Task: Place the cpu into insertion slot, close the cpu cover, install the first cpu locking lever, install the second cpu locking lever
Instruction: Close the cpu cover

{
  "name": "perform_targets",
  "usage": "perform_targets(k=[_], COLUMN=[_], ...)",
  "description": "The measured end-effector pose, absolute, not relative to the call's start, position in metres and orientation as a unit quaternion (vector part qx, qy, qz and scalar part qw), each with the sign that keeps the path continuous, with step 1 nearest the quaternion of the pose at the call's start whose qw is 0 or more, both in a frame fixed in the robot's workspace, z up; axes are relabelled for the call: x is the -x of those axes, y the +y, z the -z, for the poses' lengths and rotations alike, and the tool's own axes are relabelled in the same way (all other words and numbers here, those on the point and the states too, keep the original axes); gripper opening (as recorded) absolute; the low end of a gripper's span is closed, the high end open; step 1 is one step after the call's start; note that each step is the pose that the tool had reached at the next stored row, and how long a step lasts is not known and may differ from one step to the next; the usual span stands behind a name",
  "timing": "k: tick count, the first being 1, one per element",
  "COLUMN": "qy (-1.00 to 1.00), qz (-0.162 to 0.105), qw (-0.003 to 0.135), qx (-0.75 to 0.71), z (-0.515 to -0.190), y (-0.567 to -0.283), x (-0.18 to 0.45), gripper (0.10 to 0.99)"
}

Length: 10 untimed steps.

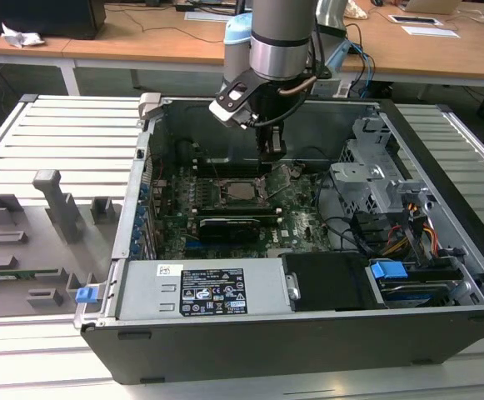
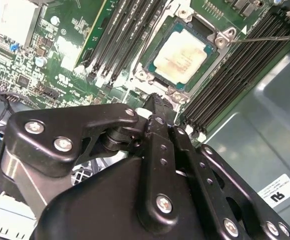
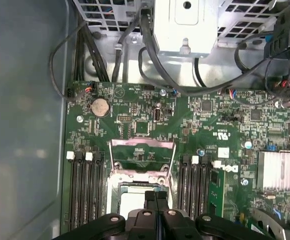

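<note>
The cpu (image 1: 242, 190) lies flat in the insertion slot (image 1: 220, 193) on the motherboard, its silver top (image 2: 182, 55) facing up. The cpu cover (image 1: 280, 178) stands raised on its hinge at the slot's edge toward the exterior view's right, and the green board shows through its window. In the first wrist view the cover's frame (image 3: 142, 144) rises just beyond the slot. My gripper (image 1: 272, 152) hangs a little above the raised cover with its fingers shut together and nothing between them. Both wrist views show the black fingers (image 2: 154, 102) (image 3: 156, 196) pressed side by side. A thin locking lever (image 2: 267, 37) sticks out from the slot's corner.
Black memory slots (image 2: 234, 70) flank the socket on both sides. A long black card (image 1: 233, 225) lies across the board nearer the front. The case's walls (image 1: 146, 167), a drive cage (image 1: 366, 179) with cables, and the power supply (image 1: 200, 287) box in the board.
</note>
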<state>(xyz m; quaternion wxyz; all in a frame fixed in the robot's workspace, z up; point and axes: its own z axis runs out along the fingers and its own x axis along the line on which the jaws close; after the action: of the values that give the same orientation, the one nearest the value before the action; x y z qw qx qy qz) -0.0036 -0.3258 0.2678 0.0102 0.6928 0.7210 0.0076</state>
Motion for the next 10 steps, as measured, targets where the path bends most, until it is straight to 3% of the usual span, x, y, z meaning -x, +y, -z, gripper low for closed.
perform_targets(k=[10], qy=[0.722], qz=[-0.007], qw=[0.01], qx=[-0.692], z=[-0.268], y=[-0.325], x=[-0.012], gripper=[0.106])
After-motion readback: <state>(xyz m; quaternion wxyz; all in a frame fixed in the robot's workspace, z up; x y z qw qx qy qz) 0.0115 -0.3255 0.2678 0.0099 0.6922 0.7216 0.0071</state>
